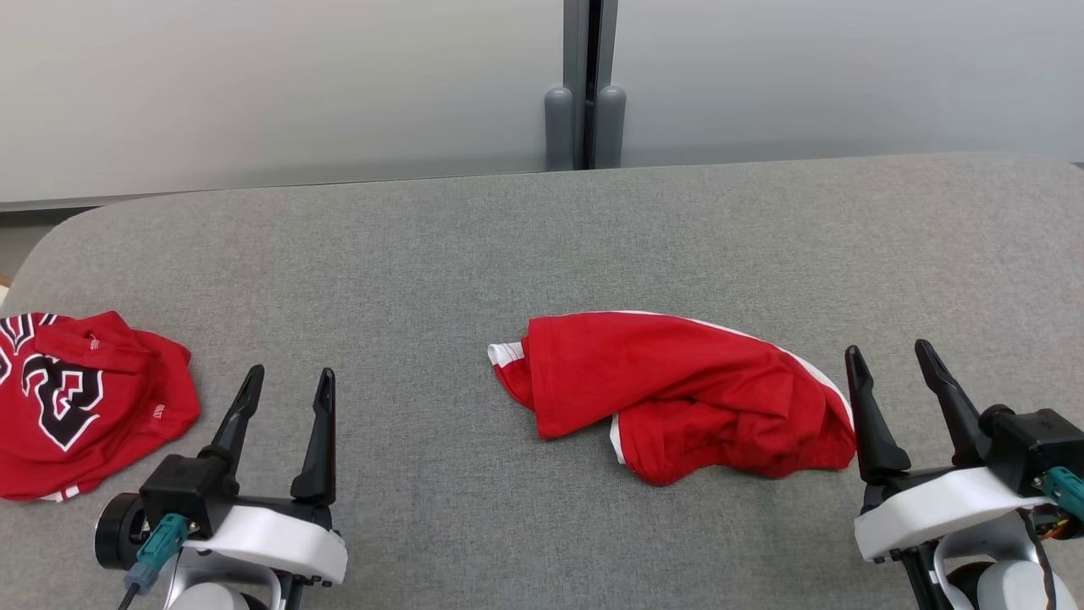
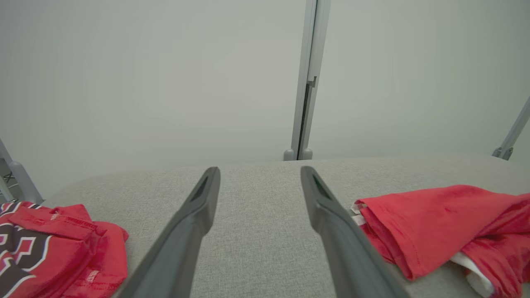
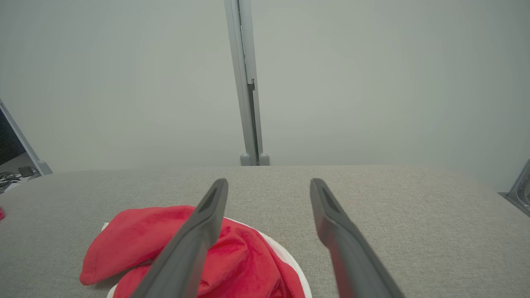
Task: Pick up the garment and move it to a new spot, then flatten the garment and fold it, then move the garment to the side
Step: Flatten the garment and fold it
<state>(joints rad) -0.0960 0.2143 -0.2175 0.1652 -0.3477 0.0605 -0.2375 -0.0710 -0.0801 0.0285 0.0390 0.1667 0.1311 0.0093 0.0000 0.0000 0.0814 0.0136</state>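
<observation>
My left pincer (image 1: 290,374) stands wide open with nothing between its two dark fingers, hovering over bare cloth on the grey fabric-covered table (image 1: 542,237). My right pincer (image 1: 888,349) is spread apart and empty as well. The task's thing, the red soft-knit garment with white trim (image 1: 677,394), lies on the table right of the middle, between my two pincers and much nearer the right one. Its right-hand edge sits just beside that pincer's inner finger, though I cannot tell whether they touch. I judge the work to be at an early stage. The garment is a loose heap, doubled over itself with rumpled folds and a white band poking out at its left end, so it is neither flattened nor neatly folded. Whether this spot is already its new one I cannot say. Spreading, folding and shifting it aside all look left to do. A second red garment with a black-and-white printed figure (image 1: 76,398) lies bunched at the table's left, well apart from the first and cut off by the edge of the head view. What sort of garment the plain red one is I cannot make out, as its lower layers are tucked out of sight.
</observation>
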